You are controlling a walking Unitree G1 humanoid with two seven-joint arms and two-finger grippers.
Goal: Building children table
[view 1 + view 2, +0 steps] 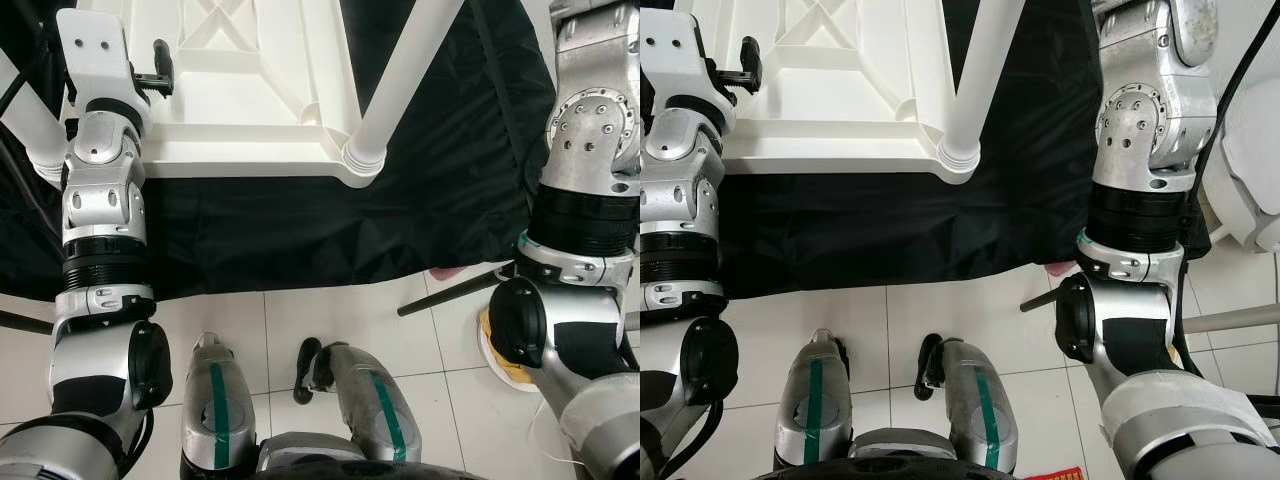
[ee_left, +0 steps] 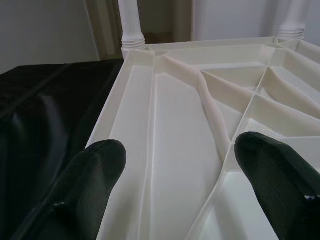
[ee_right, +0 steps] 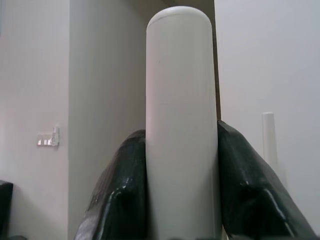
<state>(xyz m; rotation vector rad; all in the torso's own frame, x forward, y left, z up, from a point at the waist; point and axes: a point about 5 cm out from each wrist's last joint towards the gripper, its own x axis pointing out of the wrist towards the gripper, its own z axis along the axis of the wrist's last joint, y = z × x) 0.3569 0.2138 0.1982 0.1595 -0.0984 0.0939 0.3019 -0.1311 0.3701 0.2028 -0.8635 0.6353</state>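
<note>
A white plastic table top lies upside down on a black cloth. A white leg stands tilted in the socket at its near right corner. My right gripper is shut on this leg high up, with a black finger on each side. My left gripper hangs open over the ribbed underside near the table's left edge; one black finger is visible beside the wrist. Two other legs stand in the far corners. Another leg slants at the near left.
The cloth's front edge ends on a white tiled floor, where my own legs stand. A black leg of the stand under the cloth stands on the floor at the right, beside a yellow and white object.
</note>
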